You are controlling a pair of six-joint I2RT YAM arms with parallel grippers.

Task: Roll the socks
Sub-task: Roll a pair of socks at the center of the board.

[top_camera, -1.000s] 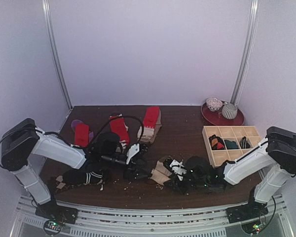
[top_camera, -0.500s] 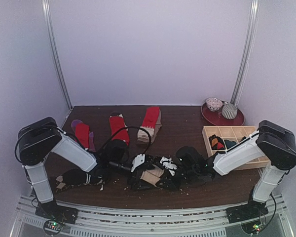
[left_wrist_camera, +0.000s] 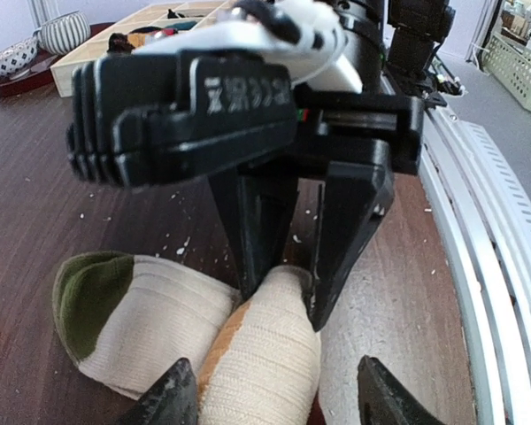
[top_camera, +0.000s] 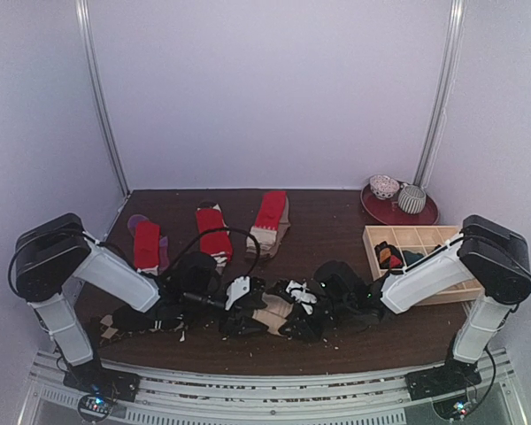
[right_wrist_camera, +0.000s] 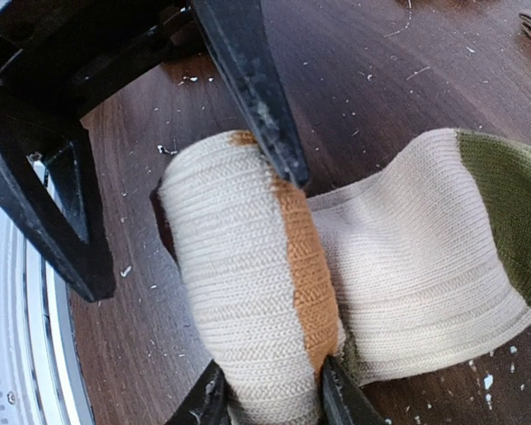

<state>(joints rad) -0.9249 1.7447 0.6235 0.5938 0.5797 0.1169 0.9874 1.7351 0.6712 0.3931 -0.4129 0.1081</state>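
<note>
Clamping beige sock [right_wrist_camera: 248, 292], right claw [right_wrist_camera: 270, 398], left claw [left_wrist_camera: 274, 398] eased leftward

Fingers [left_wrist_camera: 350, 230] of right gripper [left_wrist_camera: 286, 297] pinch beige sock [left_wrist_camera: 257, 363]

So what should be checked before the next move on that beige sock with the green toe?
1. Right gripper holds the rolled end of the beige ribbed fabric sock: ok, pinched on it.
2. Left gripper closed on the roll: not ok, its jaws straddle it, open.
3. Sock fully rolled: not ok, the green toe lies flat.
4. Room between the grippers: cannot tell, they are crowded together.
5. Red fabric socks out of the way: ok, they lie apart farther back.
</note>
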